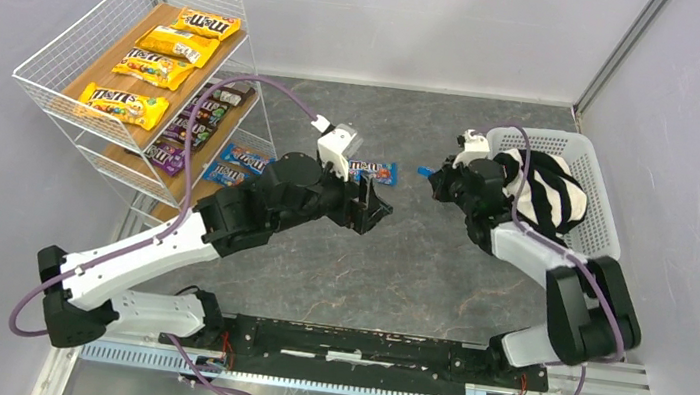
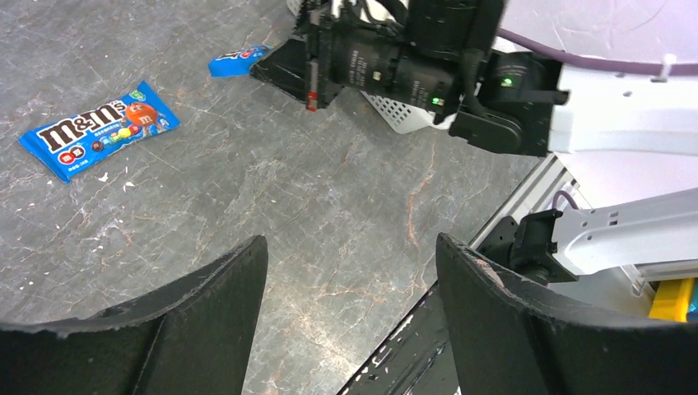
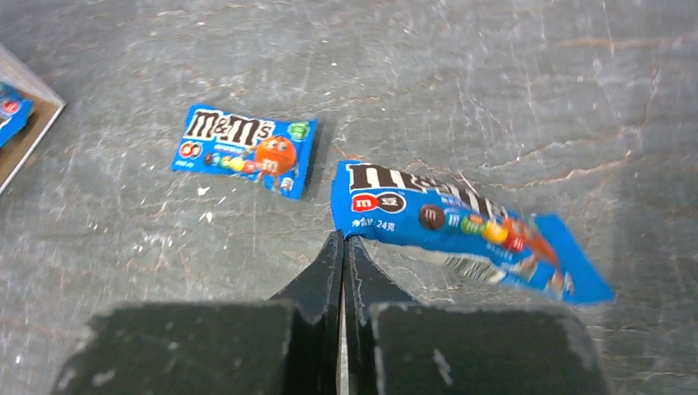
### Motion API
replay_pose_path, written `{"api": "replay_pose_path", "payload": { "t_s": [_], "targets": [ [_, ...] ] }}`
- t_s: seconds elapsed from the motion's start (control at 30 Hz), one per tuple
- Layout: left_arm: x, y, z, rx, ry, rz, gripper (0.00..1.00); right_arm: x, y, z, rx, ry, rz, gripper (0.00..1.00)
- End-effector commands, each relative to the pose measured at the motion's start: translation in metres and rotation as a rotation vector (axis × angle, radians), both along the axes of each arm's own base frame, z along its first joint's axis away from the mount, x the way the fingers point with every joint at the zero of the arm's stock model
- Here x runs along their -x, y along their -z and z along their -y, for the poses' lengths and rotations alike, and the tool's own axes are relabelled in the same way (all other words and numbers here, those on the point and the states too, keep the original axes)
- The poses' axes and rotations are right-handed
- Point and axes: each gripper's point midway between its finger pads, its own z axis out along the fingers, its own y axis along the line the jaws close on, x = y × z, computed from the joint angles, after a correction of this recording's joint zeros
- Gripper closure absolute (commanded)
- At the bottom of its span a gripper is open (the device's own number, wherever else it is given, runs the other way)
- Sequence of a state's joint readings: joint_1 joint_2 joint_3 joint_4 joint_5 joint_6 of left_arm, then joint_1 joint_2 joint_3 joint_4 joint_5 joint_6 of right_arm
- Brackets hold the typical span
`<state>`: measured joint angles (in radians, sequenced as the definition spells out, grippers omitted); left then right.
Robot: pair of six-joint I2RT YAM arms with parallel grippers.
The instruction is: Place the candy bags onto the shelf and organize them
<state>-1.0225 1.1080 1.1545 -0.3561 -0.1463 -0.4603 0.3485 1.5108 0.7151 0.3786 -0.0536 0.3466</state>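
Note:
The shelf (image 1: pixel 49 70) stands at the far left, with yellow candy bags (image 1: pixel 123 105) on its top board, dark purple ones (image 1: pixel 196 123) on the middle board and blue ones (image 1: pixel 234 165) on the lowest. One blue candy bag (image 1: pixel 372 171) lies flat on the table; it also shows in the left wrist view (image 2: pixel 99 129) and the right wrist view (image 3: pixel 244 150). My right gripper (image 3: pixel 344 240) is shut on the corner of another blue candy bag (image 3: pixel 461 222) and holds it above the table (image 1: pixel 425 170). My left gripper (image 2: pixel 352 247) is open and empty, just near of the lying bag (image 1: pixel 372 207).
A white lattice basket (image 1: pixel 599 203) holding a black-and-white striped cloth (image 1: pixel 550 192) sits at the right, behind my right arm. The two grippers face each other closely at mid-table. A black rail (image 1: pixel 358 345) runs along the near edge.

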Motion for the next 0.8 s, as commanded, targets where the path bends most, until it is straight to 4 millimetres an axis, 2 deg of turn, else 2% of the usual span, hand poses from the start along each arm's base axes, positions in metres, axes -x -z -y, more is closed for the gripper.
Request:
{"api": "replay_pose_path", "payload": {
  "t_s": [0.0,0.13,0.33,0.43,0.53,0.6,0.63,0.7,0.77],
  "targets": [
    [0.007,-0.034,-0.001,0.126,0.003,0.008,0.19,0.019,-0.029,-0.009,0.06,-0.178,0.135,1.0],
    [0.013,-0.048,-0.01,0.156,0.01,0.031,0.19,0.052,-0.039,-0.049,0.048,-0.508,0.218,1.0],
    [0.014,-0.058,-0.029,0.165,-0.04,0.052,0.18,0.11,-0.032,-0.122,-0.043,-0.94,0.173,1.0],
    [0.014,-0.059,-0.033,0.167,-0.05,0.056,0.18,0.146,-0.021,-0.162,-0.061,-1.164,0.086,1.0],
    [0.014,-0.058,-0.032,0.161,-0.052,0.054,0.18,0.18,-0.004,-0.191,-0.105,-1.359,-0.03,1.0],
    [0.013,-0.056,-0.031,0.155,-0.053,0.052,0.18,0.198,0.017,-0.199,-0.105,-1.471,-0.115,1.0],
    [0.012,-0.055,-0.03,0.153,-0.052,0.052,0.18,0.201,0.027,-0.198,-0.083,-1.503,-0.159,1.0],
    [0.012,-0.054,-0.029,0.149,-0.049,0.049,0.18,0.203,0.052,-0.191,-0.041,-1.524,-0.263,1.0],
    [0.012,-0.052,-0.029,0.145,-0.048,0.049,0.18,0.196,0.068,-0.184,0.01,-1.492,-0.317,1.0]
  ]
}}
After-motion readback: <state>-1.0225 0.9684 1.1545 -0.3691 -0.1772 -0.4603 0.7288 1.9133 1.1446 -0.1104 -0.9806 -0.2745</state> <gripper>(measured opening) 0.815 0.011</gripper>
